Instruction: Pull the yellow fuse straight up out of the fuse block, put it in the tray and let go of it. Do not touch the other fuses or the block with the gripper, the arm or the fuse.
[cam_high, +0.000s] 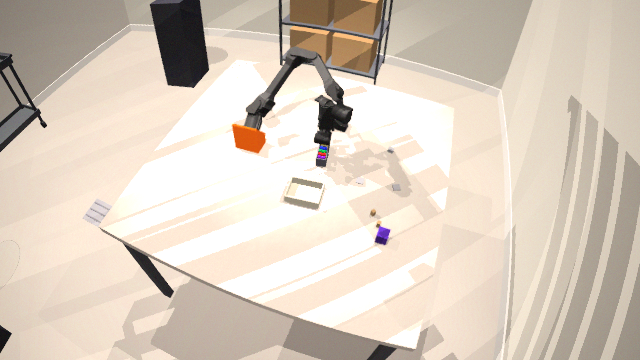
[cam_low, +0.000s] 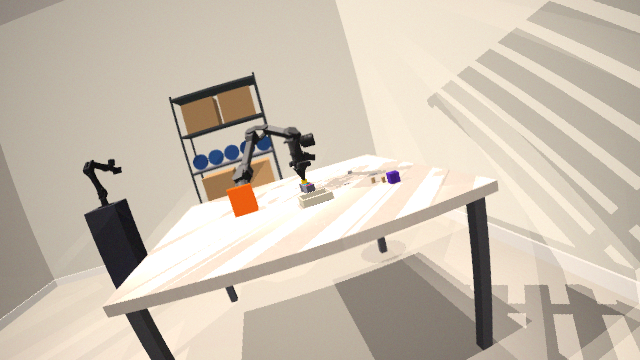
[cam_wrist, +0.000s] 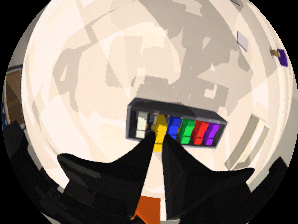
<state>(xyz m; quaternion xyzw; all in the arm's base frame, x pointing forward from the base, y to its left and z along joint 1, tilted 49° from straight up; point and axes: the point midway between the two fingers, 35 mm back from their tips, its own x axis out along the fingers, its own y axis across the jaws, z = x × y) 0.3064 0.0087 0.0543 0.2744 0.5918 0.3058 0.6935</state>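
- Wrist view shows the claw (cam_wrist: 158, 144) closed down on the yellow fuse (cam_wrist: 160, 137), its two dark fingers pinching the fuse from either side, directly over the fuse block (cam_wrist: 174, 127).
- Judging by that view, the fuse is lifted partly or wholly clear of its slot, near the left end of the row; whether its foot is fully free I cannot tell.
- Done so far: the grasp, and at least the start of the upward pull. Left: finishing the straight lift, carrying the fuse to the tray (cam_high: 304, 192) and releasing it there.
- Beside the held fuse, to the claw's right, stand the blue, green, red and purple fuses (cam_wrist: 197, 132); a pale one sits just to its left. Any sideways drift during the lift risks brushing them or the block.
- Top view puts the tray near the claw, on the worktop (cam_high: 225, 260), with open surface between.
- An orange box (cam_high: 248, 137) and a purple cube (cam_high: 382, 235) sit well apart from that path.
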